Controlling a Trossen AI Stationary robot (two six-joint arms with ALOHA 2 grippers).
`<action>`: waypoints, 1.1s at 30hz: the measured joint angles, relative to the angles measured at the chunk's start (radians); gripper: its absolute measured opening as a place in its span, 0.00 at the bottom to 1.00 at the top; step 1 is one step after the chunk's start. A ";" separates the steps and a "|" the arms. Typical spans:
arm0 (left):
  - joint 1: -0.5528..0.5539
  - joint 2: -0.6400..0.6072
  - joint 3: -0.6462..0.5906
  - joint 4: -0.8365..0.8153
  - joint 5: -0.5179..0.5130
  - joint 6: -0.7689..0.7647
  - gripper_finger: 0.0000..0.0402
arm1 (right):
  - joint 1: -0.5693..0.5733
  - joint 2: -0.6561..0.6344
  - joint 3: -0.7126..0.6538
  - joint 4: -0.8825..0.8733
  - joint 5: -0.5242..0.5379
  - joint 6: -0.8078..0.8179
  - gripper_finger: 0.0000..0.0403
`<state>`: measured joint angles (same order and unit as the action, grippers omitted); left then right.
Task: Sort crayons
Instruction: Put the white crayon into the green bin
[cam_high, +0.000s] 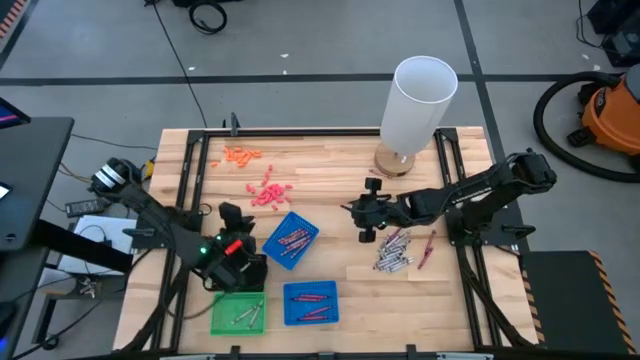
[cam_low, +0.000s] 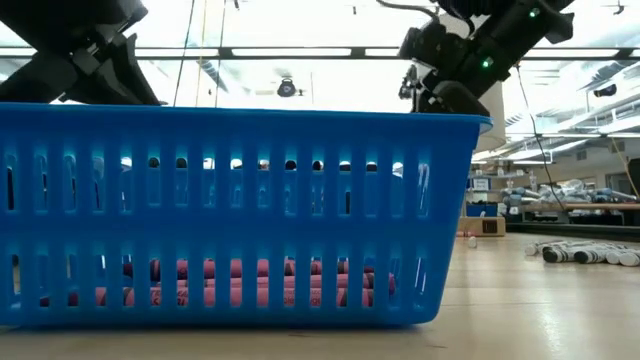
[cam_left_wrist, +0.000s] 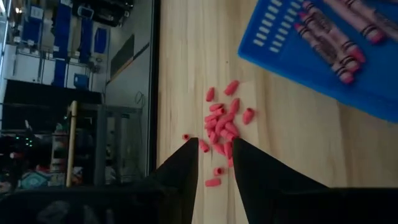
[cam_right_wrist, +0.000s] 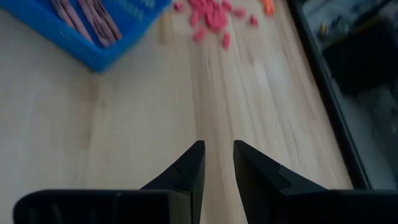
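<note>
I see four small trays on the table (cam_high: 330, 165): a tilted blue tray (cam_high: 291, 240) near the middle with maroon crayons (cam_high: 293, 238) in it, a second blue tray (cam_high: 311, 303) at the front edge also holding red crayons, a green tray (cam_high: 238, 313) beside it with a few grey-silver ones, and a black tray partly hidden under my left arm. A loose pile of unsorted crayons (cam_high: 396, 250) lies just beneath my right gripper (cam_right_wrist: 217, 160), whose fingers stand slightly apart with nothing between them. My left gripper (cam_left_wrist: 214, 163), fingers likewise a little parted and empty, hovers between the tilted blue tray and the green one, with scattered pink bits (cam_left_wrist: 222, 127) ahead of it.
</note>
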<state>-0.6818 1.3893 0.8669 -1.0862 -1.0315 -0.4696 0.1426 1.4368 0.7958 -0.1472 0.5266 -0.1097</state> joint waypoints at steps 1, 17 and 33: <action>0.008 -0.027 -0.018 0.026 0.000 0.023 0.27 | -0.006 0.000 0.008 -0.033 -0.001 0.018 0.23; 0.244 -0.368 -0.240 0.454 0.194 0.394 0.27 | -0.090 -0.001 0.093 -0.324 -0.092 0.185 0.23; 0.447 -0.404 -0.270 0.862 0.544 0.552 0.27 | -0.147 -0.033 0.105 -0.592 -0.312 0.338 0.23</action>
<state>-0.2348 0.9855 0.5965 -0.2245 -0.4878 0.0821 -0.0044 1.4040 0.9012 -0.7389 0.2149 0.2279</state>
